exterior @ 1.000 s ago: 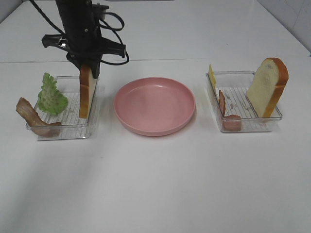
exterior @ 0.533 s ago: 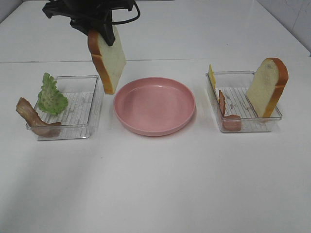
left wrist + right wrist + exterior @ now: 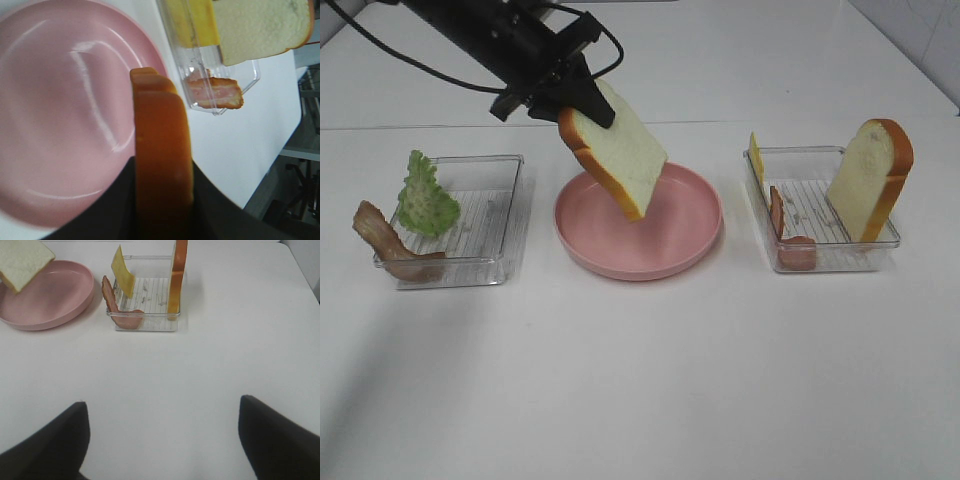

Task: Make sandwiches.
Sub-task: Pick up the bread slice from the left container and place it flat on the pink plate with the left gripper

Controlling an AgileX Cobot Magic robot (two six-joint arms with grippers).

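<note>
Pink plate sits mid-worktop. The held bread slice hangs above the plate's left-rear part, apart from it, no contact.

L fingers pinch the slice at its top edge. The wrist view shows the orange-brown crust clamped between both dark pads.

Slice long axis: runs from the fingers downward and toward the R side of the scene, tilted approx. midway between upright and flat. White face is turned up; the low corner is nearest the plate floor.

Key relation: the plate lies directly below the slice's free end. Judged next move: lower, lay flat, release. Risk: the low corner contacts first and the slice may tip toward the rim instead of landing flat.

R fingers are spread wide and hold nothing. They are not in the overhead view; the wrist view puts them over bare worktop, well apart from the R tray. R arm is nearer the second bread slice, which stands on edge in that tray with cheese and bacon.

L tray holds lettuce and a bacon strip.
</note>
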